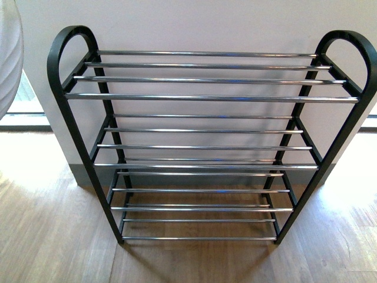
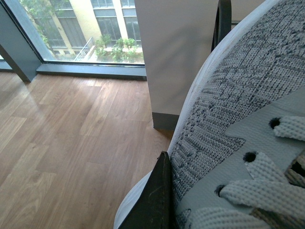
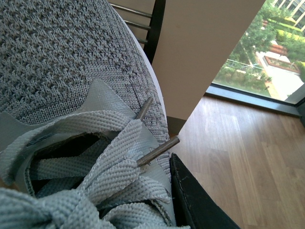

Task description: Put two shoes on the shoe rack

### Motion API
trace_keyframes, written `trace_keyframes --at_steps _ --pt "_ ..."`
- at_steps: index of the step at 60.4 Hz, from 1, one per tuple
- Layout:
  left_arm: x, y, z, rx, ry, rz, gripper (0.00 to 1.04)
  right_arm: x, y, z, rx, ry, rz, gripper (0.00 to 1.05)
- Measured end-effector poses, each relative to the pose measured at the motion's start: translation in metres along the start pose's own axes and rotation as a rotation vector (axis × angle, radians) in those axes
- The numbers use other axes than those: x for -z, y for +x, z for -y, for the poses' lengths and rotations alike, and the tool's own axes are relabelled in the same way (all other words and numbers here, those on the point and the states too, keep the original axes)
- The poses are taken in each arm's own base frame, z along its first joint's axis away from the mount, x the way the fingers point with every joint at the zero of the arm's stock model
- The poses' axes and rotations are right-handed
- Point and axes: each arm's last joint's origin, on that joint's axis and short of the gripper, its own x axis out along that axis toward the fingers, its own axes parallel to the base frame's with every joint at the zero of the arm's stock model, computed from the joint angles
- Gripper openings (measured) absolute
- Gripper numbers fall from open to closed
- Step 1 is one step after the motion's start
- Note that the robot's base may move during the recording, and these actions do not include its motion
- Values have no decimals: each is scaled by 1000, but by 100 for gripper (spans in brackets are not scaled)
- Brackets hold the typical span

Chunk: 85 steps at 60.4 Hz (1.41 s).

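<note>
We see the shoe rack [image 1: 212, 98] with a black frame and shiny silver bars against an off-white wall [image 1: 206, 23], over a floor [image 1: 53, 236] of warm brown wood grain. Our left-hand sneaker [image 2: 228, 95] is mottled grey knit in a blocky weave, white at the sole. Our right-hand sneaker [image 3: 57, 47] is the same grey knit, with pale grey laces [image 3: 95, 138].

Bright daylight through window [image 2: 90, 33]; glare whitens floor [image 1: 26, 171].
</note>
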Motion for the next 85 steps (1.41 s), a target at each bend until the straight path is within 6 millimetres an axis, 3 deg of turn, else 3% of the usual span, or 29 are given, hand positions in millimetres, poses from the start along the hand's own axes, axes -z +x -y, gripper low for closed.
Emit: trace_keyframes --at_steps 85 --pt "0 0 0 2 1 0 2 0 0 0 0 4 1 1"
